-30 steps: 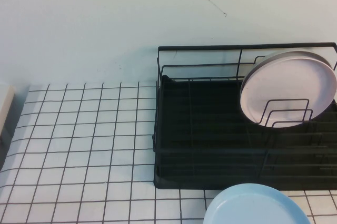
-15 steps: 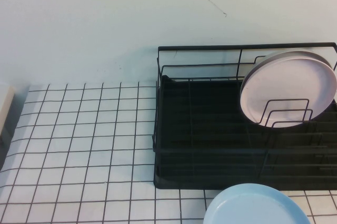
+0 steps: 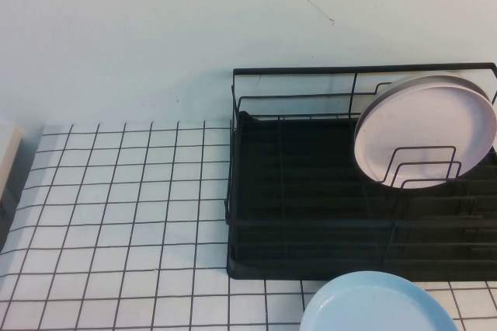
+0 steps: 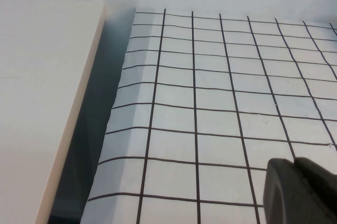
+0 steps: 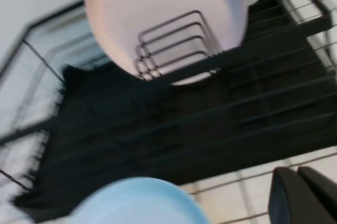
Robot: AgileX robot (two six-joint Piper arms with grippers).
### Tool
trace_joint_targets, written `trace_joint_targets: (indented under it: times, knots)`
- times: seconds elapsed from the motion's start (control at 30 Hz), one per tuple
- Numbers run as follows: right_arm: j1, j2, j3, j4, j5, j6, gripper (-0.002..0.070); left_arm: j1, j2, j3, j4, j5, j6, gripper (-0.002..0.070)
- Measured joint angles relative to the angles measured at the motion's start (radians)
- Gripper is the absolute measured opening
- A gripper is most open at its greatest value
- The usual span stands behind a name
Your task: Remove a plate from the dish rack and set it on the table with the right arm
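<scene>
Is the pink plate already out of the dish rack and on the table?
No, the plate stands on edge in the dish rack, behind its wire dividers.

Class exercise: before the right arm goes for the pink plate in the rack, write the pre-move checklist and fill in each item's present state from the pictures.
1. Pink plate standing on edge between the dish rack's wire dividers: ok.
2. Right gripper holding nothing, fingers together: ok.
3. Right gripper at the plate: not ok, it hangs over the table in front of the rack.
4. Light blue plate lies in front of the rack, near the approach: cannot tell if it obstructs.
5. Left gripper parked over the table's left edge: ok.
</scene>
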Motion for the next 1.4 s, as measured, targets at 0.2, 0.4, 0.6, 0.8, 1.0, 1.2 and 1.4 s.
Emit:
trace_joint_targets:
  times: [0.2,0.4,0.6,0.8,1.0,1.2,1.4]
  knots:
    - [0.0,0.0,0.004,0.366,-0.063,0.013,-0.0002,0.0,0.0,0.0,0.0,0.0,0.0,-0.0003]
    - [0.0,0.0,0.004,0.455,-0.106,0.015,-0.0002,0.0,0.0,0.0,0.0,0.0,0.0,-0.0003]
    - [0.0,0.0,0.004,0.462,-0.133,-0.067,-0.0002,0.0,0.0,0.0,0.0,0.0,0.0,-0.0003]
    - [0.0,0.005,0.001,0.462,-0.058,-0.192,-0.0002,0.0,0.0,0.0,0.0,0.0,0.0,-0.0003]
    - [0.0,0.253,-0.219,0.389,0.104,-0.472,-0.0002,0.0,0.0,0.0,0.0,0.0,0.0,-0.0003]
    - [0.0,0.633,-0.599,0.227,0.288,-0.815,-0.0001,0.0,0.0,0.0,0.0,0.0,0.0,-0.0003]
    - [0.0,0.994,-0.904,0.176,0.45,-1.066,0.0123,0.0,0.0,0.0,0.0,0.0,0.0,-0.0003]
